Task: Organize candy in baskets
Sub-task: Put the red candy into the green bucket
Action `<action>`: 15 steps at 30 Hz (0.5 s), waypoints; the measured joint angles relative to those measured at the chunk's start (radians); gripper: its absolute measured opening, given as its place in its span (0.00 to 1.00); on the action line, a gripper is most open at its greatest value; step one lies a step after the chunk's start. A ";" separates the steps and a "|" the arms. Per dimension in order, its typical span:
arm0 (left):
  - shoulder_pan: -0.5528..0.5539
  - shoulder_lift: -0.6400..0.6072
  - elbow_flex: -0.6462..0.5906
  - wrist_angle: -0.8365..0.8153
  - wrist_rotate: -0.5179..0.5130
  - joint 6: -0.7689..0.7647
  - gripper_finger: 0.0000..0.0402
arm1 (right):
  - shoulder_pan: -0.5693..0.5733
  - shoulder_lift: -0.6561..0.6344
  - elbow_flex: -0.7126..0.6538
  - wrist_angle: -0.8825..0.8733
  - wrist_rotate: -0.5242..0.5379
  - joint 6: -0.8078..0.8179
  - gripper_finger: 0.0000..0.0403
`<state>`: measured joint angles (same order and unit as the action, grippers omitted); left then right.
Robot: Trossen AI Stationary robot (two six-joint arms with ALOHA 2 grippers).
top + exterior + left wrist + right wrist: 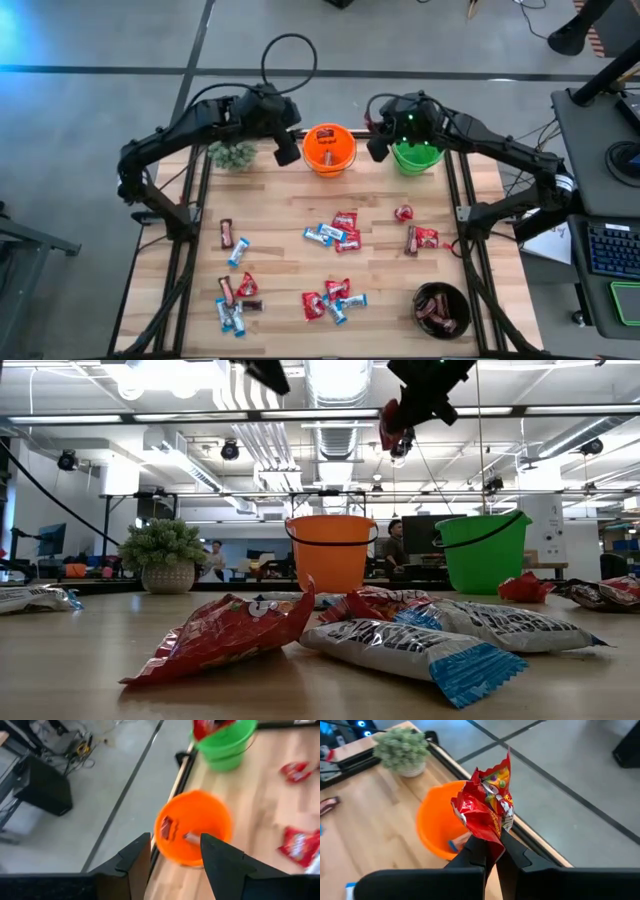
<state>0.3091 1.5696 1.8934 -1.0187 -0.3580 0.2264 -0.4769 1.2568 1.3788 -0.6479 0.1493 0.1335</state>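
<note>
My right gripper (492,851) is shut on a red candy packet (487,805), high above the table's far side between the orange pail (329,148) and the green pail (416,155). Beside the orange pail's left rim, my left gripper (175,840) stands open and holds nothing. Through its fingers I see the orange pail (192,827) with a few candies inside. Many red, blue-and-white and brown candies (335,235) lie on the wooden table. The black bowl (441,308) at the near right holds dark brown candies. My right gripper pinches one crumpled end of the red packet (491,834) between its two fingers. The rest of the packet sticks out beyond the fingertips. The packet (392,428) is lifted well clear of the table and of both pails.
A small potted plant (233,154) stands at the far left corner, close to my left arm. Black frame rails (190,220) run along the table's left and right edges. A bare strip of table lies between the pails and the candies.
</note>
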 joint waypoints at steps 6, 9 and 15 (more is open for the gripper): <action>0.127 0.000 -0.055 0.000 0.000 0.061 0.37 | -0.093 0.000 0.000 -0.019 0.000 -0.001 0.02; 0.189 0.000 -0.068 0.012 0.038 0.099 0.37 | -0.143 0.000 0.000 -0.048 0.000 0.023 0.02; 0.305 0.000 -0.070 0.120 0.154 0.126 0.37 | -0.230 0.000 0.001 -0.080 0.000 0.093 0.02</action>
<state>0.6138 1.5696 1.8236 -0.8986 -0.2044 0.3521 -0.7067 1.2568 1.3796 -0.7277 0.1493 0.2267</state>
